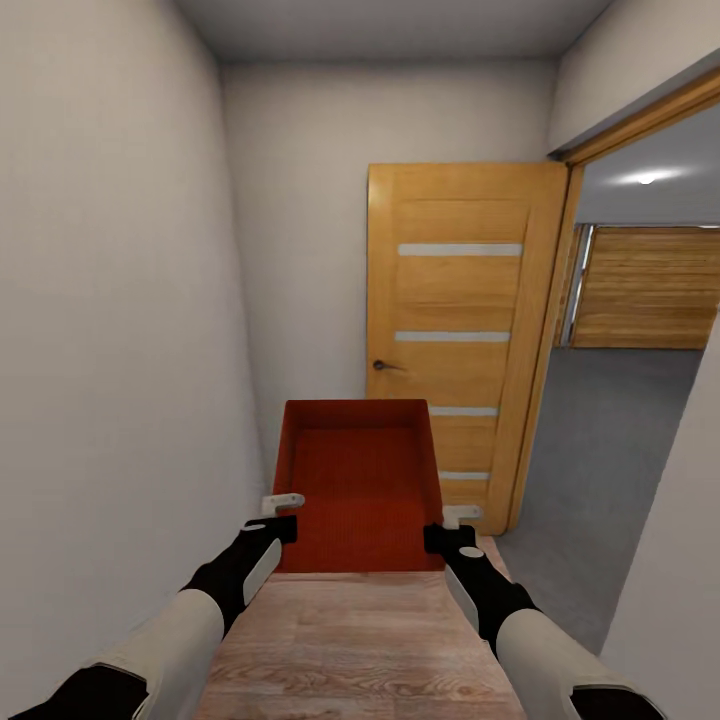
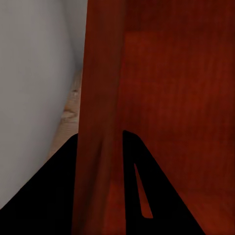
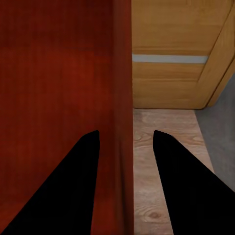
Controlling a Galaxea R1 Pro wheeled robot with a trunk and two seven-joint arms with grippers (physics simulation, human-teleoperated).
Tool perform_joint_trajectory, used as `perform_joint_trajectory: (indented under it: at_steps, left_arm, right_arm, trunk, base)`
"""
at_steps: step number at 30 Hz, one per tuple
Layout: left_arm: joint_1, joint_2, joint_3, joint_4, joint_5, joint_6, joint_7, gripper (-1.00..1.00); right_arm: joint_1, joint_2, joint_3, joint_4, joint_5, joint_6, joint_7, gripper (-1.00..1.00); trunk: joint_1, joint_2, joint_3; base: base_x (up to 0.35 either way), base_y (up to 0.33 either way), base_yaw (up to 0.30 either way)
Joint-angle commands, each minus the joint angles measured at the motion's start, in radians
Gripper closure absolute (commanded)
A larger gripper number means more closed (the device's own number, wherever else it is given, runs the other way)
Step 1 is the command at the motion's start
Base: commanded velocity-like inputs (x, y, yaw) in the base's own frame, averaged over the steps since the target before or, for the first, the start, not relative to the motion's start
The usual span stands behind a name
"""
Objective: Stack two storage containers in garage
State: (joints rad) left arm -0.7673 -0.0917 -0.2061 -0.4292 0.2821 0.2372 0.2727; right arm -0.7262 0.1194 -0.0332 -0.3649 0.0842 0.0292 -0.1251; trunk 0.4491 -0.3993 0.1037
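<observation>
Both arms reach forward low in the head view, white forearms with black wrists. Left gripper (image 1: 283, 514) straddles the near left corner of the storage container (image 1: 360, 490); its wrist view shows one dark finger (image 2: 54, 196) outside the red wall and the other inside the bin, so the jaws are clamped on that wall. Right gripper (image 1: 450, 527) does the same at the near right corner, with its wrist view showing one finger (image 3: 63, 196) inside against the red interior, the other outside over the wood floor (image 3: 156, 161), and the wall (image 3: 123, 122) between them; the grip is closed on the wall. Container is red-orange, rectangular, open-top, held out in front between the two grippers above the light plank floor (image 1: 360, 640), tilted so its ribbed inner bottom faces the camera. Just beyond it stands an open wooden door (image 1: 460, 330) with pale horizontal strips and a dark handle (image 1: 382, 365), swung back against the far wall. To the right of the door, a wood-framed doorway (image 1: 545, 370) opens onto the garage, with a dark grey concrete floor (image 1: 610, 440) and a slatted wooden garage door (image 1: 650, 290) at the back. Plain light-grey walls close in on the left (image 1: 110, 350) and straight ahead, forming a narrow corridor.
</observation>
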Motion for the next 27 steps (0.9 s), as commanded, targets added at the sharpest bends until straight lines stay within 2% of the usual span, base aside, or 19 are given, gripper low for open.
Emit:
perform_joint_trajectory:
  at_steps: [1, 27]
  left_arm:
    - [0.000, 0.004, -0.002, 0.000, -0.001, 0.008, 0.014, 1.00]
    - [0.001, 0.004, -0.003, 0.000, -0.001, 0.008, 0.014, 1.00]
  right_arm:
    - [-0.001, -0.001, -0.036, -0.005, 0.022, 0.003, -0.021, 1.00]
    - [-0.001, -0.002, -0.036, -0.005, 0.022, 0.001, -0.021, 1.00]
  trunk:
    - [0.001, -0.001, 0.000]
    - [0.001, -0.001, 0.000]
  base:
    - [0.323, 0.000, 0.000]
    - [0.323, 0.000, 0.000]
